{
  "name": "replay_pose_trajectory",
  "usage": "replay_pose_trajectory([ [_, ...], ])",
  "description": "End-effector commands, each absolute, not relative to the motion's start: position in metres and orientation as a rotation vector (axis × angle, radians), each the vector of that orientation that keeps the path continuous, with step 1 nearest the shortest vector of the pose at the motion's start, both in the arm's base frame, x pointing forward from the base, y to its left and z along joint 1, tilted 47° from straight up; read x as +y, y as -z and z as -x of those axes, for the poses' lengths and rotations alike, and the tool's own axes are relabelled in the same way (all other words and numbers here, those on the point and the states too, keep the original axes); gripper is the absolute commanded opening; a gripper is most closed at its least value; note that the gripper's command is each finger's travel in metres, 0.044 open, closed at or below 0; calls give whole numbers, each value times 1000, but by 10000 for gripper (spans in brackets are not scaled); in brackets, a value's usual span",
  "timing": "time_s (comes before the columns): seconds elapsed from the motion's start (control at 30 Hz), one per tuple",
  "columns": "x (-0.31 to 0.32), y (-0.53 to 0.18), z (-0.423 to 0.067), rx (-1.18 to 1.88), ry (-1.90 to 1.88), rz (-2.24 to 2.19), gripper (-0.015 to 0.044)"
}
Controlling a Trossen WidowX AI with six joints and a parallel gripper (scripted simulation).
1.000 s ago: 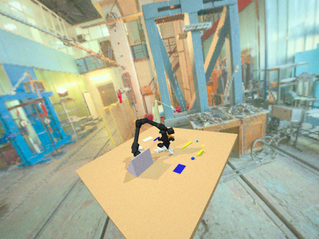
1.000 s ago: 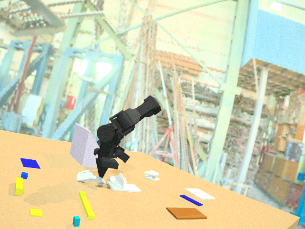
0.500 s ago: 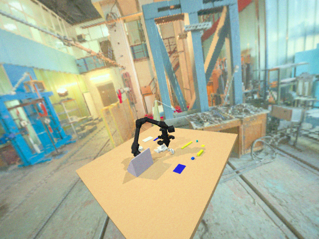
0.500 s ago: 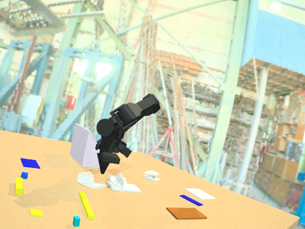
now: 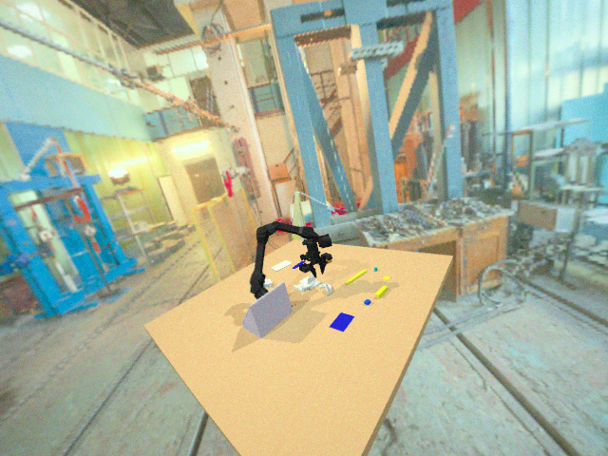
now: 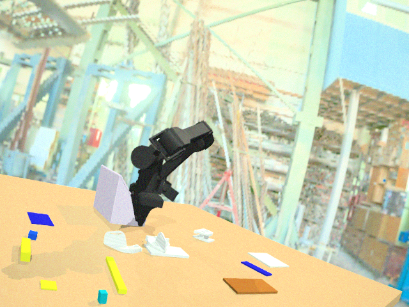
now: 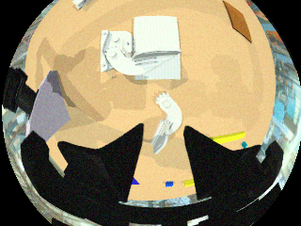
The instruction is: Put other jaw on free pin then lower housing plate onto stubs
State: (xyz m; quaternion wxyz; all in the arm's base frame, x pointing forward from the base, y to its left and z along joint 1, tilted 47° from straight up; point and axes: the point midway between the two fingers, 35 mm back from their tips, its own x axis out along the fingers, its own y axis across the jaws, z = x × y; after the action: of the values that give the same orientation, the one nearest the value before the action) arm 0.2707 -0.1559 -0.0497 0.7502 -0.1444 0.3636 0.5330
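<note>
My gripper [image 5: 319, 273] [image 6: 141, 224] [image 7: 165, 128] is open and empty above the loose white jaw [image 5: 326, 288] [image 6: 115, 240] [image 7: 174, 115]. In the wrist view this curved jaw lies between and ahead of the fingertips, its toothed end away from me. Beyond it, the white base [image 7: 123, 37] carries the other jaw [image 7: 124, 65], which reaches over a ribbed white part [image 7: 156, 33]. A free pin is too small to make out surely. The small white housing piece [image 6: 203, 233] [image 7: 81, 4] stands apart from the base, cut off at the wrist view's top edge.
A lavender wedge [image 5: 270, 309] [image 6: 110, 201] [image 7: 49, 113] stands near the arm's base. A yellow bar [image 5: 355, 276] [image 6: 115, 274] [image 7: 229, 137], an orange plate [image 6: 250, 286] [image 7: 237, 21], a white tile [image 5: 281, 265] [image 6: 268, 259] and a blue tile [image 5: 341, 321] [image 6: 40, 219] lie around.
</note>
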Motion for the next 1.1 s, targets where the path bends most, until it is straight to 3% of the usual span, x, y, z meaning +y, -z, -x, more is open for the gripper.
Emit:
replay_pose_trajectory([
  [0.0,-156,50,-271,795,-1161,314,315],
  [0.17,-156,50,-271,795,-1161,314,440],
  [1.07,-156,50,-271,795,-1161,314,440],
])
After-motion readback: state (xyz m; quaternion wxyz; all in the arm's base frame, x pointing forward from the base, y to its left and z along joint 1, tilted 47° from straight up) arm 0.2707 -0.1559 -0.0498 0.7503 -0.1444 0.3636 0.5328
